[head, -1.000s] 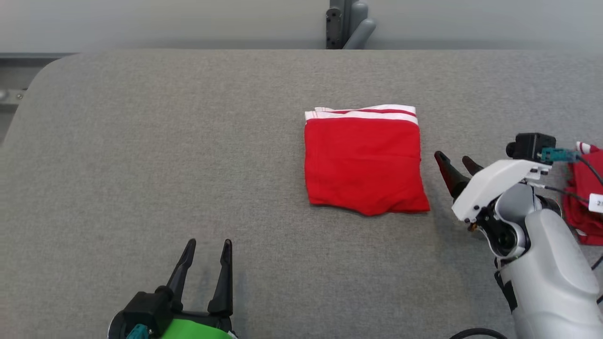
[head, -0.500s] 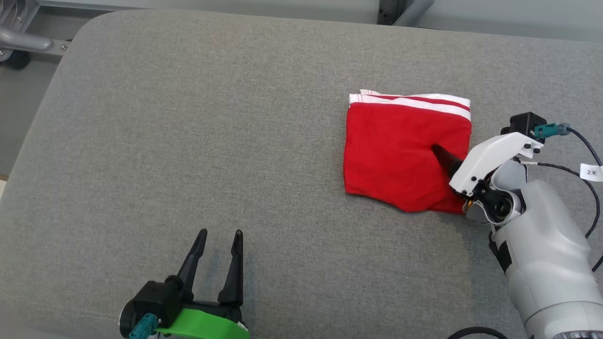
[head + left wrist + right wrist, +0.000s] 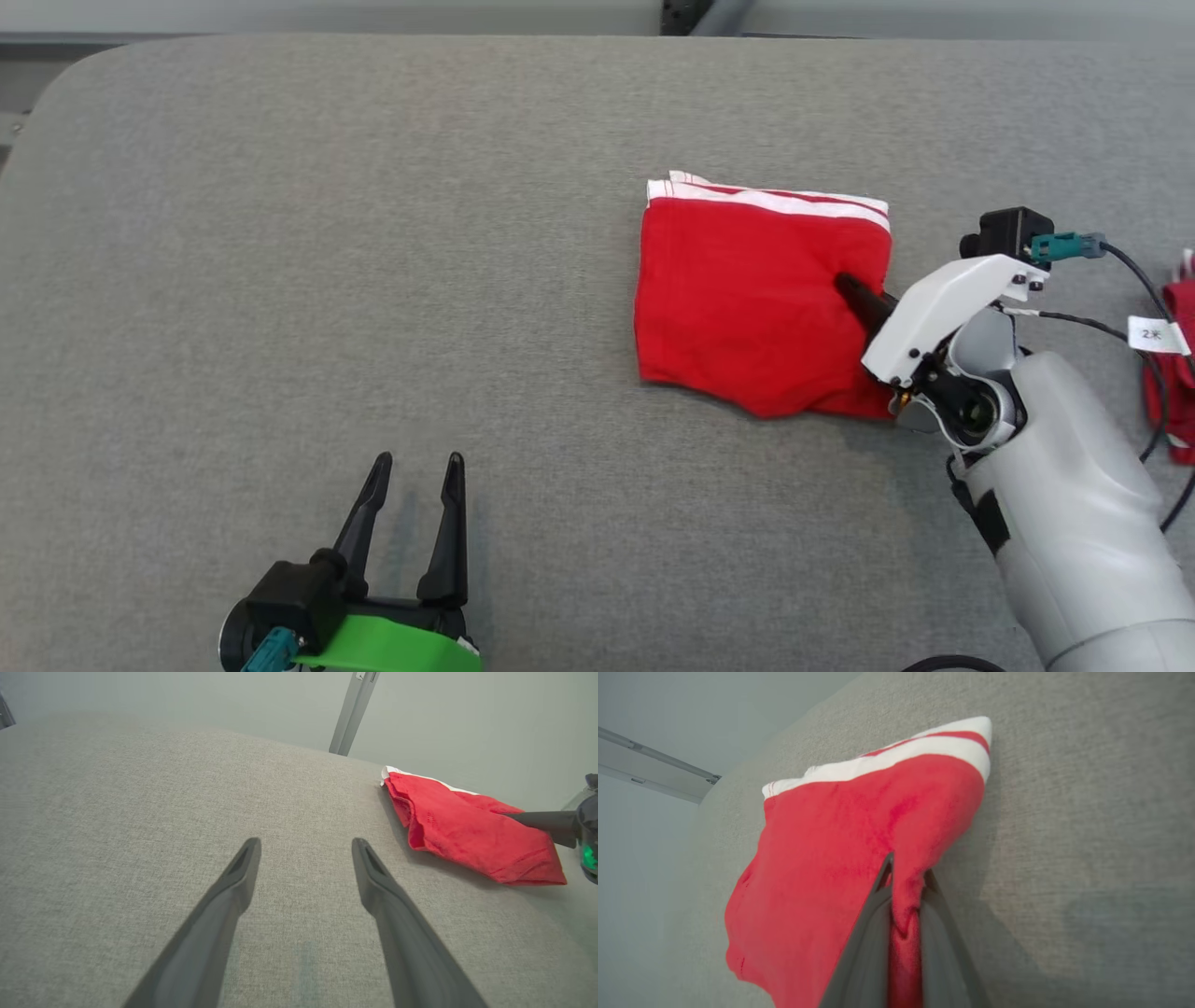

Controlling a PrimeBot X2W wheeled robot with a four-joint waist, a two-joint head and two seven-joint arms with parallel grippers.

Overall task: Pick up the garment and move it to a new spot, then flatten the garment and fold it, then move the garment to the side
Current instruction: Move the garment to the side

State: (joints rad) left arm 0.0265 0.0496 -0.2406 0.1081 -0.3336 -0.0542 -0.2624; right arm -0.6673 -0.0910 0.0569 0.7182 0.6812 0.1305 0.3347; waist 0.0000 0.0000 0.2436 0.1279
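Note:
The garment (image 3: pixel 747 299) is red with a white-striped band along its far edge, folded into a rough square right of the table's middle. My right gripper (image 3: pixel 848 287) is shut on its right edge; the right wrist view shows red cloth (image 3: pixel 859 858) pinched between the two fingers, gripper (image 3: pixel 906 870). The left wrist view has the garment (image 3: pixel 467 830) at the right, with my right gripper's finger reaching into it. My left gripper (image 3: pixel 415 469) stands open near the front edge, well left of the garment, nothing between its fingers, gripper (image 3: pixel 306 847).
The grey cloth-covered table (image 3: pixel 327 280) spreads wide to the left and front. Another red cloth (image 3: pixel 1178 373) lies at the far right edge, behind my right arm's cables and a white tag (image 3: pixel 1156 333). A metal post (image 3: pixel 352 714) stands behind the table.
My right gripper moved in from beside the garment onto its right edge and closed on the cloth. The head camera shifted. The left gripper stayed open in place.

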